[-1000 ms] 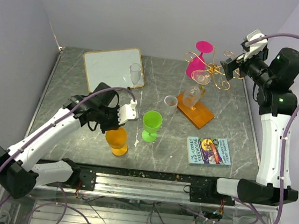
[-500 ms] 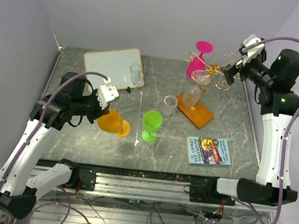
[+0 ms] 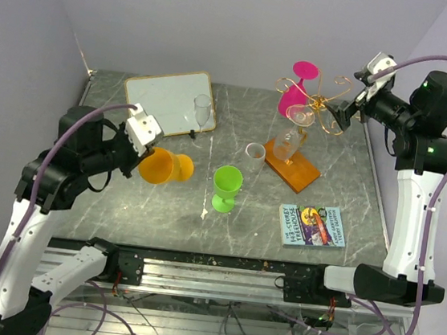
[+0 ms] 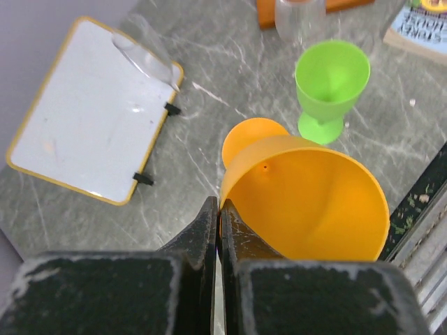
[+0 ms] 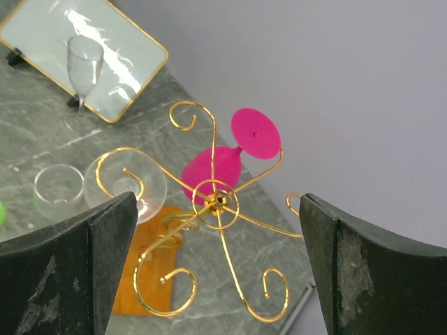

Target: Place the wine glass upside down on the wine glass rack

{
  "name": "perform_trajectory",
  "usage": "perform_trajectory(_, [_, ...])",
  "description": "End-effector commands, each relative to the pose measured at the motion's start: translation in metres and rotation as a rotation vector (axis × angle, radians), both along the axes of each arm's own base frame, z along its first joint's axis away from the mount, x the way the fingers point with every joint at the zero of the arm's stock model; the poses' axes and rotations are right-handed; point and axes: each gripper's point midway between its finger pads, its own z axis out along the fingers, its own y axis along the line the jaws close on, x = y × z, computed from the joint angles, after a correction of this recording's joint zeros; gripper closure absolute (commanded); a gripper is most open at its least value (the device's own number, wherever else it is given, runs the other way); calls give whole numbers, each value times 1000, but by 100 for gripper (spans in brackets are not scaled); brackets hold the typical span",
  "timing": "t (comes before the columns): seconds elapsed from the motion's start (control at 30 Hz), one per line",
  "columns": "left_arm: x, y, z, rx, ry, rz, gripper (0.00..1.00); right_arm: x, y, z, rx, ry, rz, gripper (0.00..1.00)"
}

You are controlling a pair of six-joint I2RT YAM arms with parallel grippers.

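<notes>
My left gripper [image 3: 146, 147] is shut on the rim of an orange wine glass [image 3: 164, 166], which hangs above the table, tipped on its side with its foot to the right. In the left wrist view the fingertips [image 4: 218, 209] pinch the rim of the glass [image 4: 307, 202]. The wine glass rack [image 3: 321, 104], gold wire with curled arms on an orange base [image 3: 296, 169], stands at the back right. A pink glass [image 3: 295, 93] and a clear glass [image 3: 290, 139] hang upside down on it. My right gripper [image 3: 348, 109] is open beside the rack's top, and its hub [image 5: 218, 202] shows between the fingers.
A green goblet [image 3: 226, 186] stands mid-table with a clear tumbler [image 3: 255, 152] behind it. A clear flute [image 3: 202, 112] stands in front of the white board [image 3: 169, 101] at the back left. A book [image 3: 312, 225] lies near the front right.
The left arm lifted the orange glass off the table, carried it up and left, and tipped it on its side. The right gripper barely moved and is still to the right of the rack.
</notes>
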Motion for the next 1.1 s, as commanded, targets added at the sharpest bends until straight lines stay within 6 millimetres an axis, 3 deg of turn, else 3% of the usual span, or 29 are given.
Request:
perform_trajectory(0.0, [6,-5,48,-108,-82,36,93,3,4,17,127,8,-8,0])
perform_trajectory(0.1, [5,-17,71,-185,-87,-5,93,13,8,15,280,77,-28,0])
perform_trajectory(0.3, [16,-45,125,-387,-79,-58,93,7,27,21,432,166,57,2])
perform_trajectory(0.63, [50,-68,187,-583,-94,-65,93,-6,90,14,573,361,216,13])
perform_trajectory(0.87, [72,-68,220,-655,-210,-37,93,-11,133,-6,636,522,335,19])
perform_trajectory(1.07, [77,-68,227,-667,-247,-44,93,-15,169,-15,624,579,417,22])
